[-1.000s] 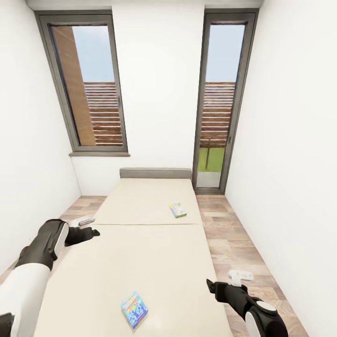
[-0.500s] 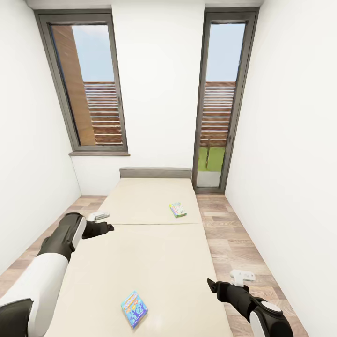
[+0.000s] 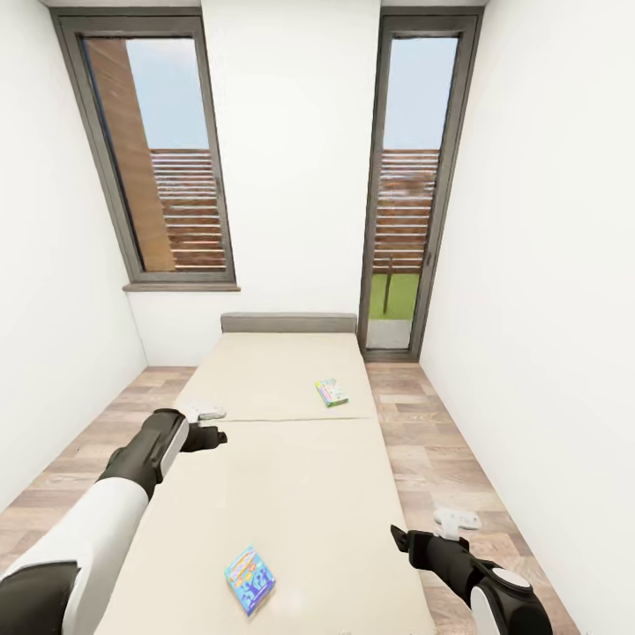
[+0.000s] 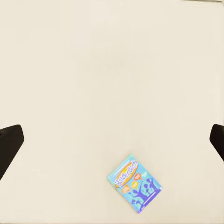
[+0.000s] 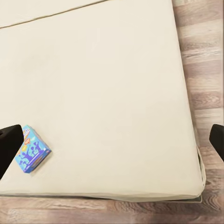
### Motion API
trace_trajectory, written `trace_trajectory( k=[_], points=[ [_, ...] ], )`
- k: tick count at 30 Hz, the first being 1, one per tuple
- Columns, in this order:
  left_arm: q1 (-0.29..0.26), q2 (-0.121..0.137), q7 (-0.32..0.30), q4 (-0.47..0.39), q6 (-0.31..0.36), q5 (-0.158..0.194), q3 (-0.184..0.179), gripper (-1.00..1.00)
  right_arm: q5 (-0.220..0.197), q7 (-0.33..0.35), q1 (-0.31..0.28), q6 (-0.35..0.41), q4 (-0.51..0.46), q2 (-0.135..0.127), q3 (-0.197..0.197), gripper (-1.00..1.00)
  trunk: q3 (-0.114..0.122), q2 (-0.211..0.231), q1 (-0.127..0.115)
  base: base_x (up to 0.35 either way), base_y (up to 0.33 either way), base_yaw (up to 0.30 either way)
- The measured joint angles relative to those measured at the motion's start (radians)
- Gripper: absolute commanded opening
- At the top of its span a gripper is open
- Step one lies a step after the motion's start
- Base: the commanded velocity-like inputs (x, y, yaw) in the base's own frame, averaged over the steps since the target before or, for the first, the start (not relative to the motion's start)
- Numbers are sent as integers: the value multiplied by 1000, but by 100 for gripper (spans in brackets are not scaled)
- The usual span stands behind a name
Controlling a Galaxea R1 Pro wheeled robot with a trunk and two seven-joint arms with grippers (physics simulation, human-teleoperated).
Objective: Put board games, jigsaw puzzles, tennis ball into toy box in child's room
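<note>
Cream bed [image 3: 282, 476], two board games [image 3: 250, 578], wood-plank floor [image 3: 432, 450]

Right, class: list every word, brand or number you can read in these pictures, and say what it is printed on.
Blue game box on the bed: an orange title is printed on it, "Balderdash".
Green game box further up the bed: print too small to read.
No other text is legible.

Looking down your left end effector [image 4: 112, 140], you see its two dark fingertips [image 4: 9, 142] spread wide apart at either edge over the plain cream bed [image 4: 93, 70], with a light-blue board game box [image 4: 135, 183] lying flat and askew on it, untouched.
</note>
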Motion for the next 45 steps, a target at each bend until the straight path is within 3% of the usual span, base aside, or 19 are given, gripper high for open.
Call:
trace_trajectory(
  k=[11,25,31,38,45],
  points=[
    [0,4,4,45,-66,0,-12,100,0,0,0,0,4,0,0,100,-14,0,0,0,0,-148],
    [0,8,5,51,-73,-1,-13,100,0,-1,-1,-1,6,0,0,100,-30,0,0,0,0,-103],
    [0,9,5,52,-78,0,-15,100,0,-2,-1,-2,6,1,1,100,-31,0,0,0,0,108],
    [1,9,4,52,-144,0,-19,100,2,-3,-1,-2,7,0,1,100,-31,0,0,0,0,228],
    [1,9,4,53,-166,1,-19,100,2,-3,-1,-3,7,0,1,100,-31,0,0,64,0,78]
  ],
)
